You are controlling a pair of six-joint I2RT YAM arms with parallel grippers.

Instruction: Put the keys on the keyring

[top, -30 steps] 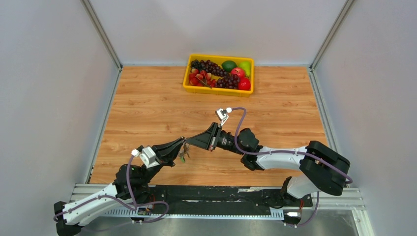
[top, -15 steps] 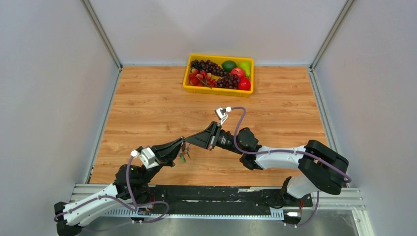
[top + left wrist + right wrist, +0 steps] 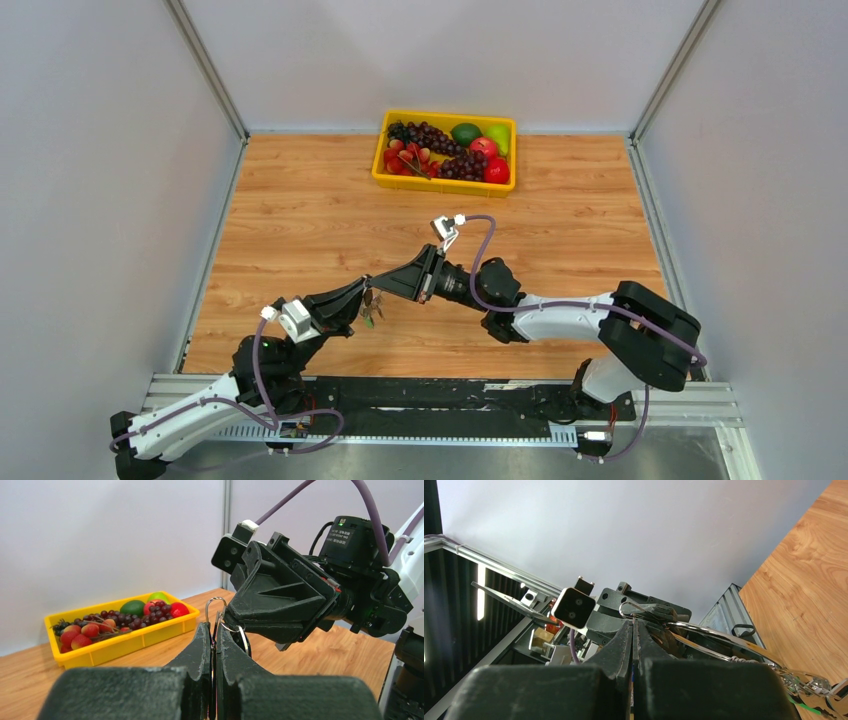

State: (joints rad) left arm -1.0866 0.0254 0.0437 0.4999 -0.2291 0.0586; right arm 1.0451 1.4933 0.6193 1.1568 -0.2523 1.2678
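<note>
My left gripper [image 3: 362, 292] and right gripper [image 3: 376, 286] meet tip to tip above the table's middle front. In the left wrist view the left gripper [image 3: 215, 628] is shut on the keyring's thin silver wire loop [image 3: 215, 601]. A silver ring [image 3: 243, 636] hangs beside it at the right gripper's tip. In the right wrist view the right gripper [image 3: 633, 624] is shut on the keyring, with the loop [image 3: 625, 609] just past its tip and the big ring [image 3: 704, 630] running right. The keys [image 3: 811, 685] dangle from it, one with a green head; from above they [image 3: 371, 313] hang under the tips.
A yellow tray [image 3: 444, 184] of grapes, apples and other fruit stands at the back centre, also in the left wrist view [image 3: 125, 640]. Grey walls close in the wooden table on the left, back and right. A metal rail runs along the near edge.
Both grippers, still joined at the keyring, have risen slightly. The keys still hang beneath them.
</note>
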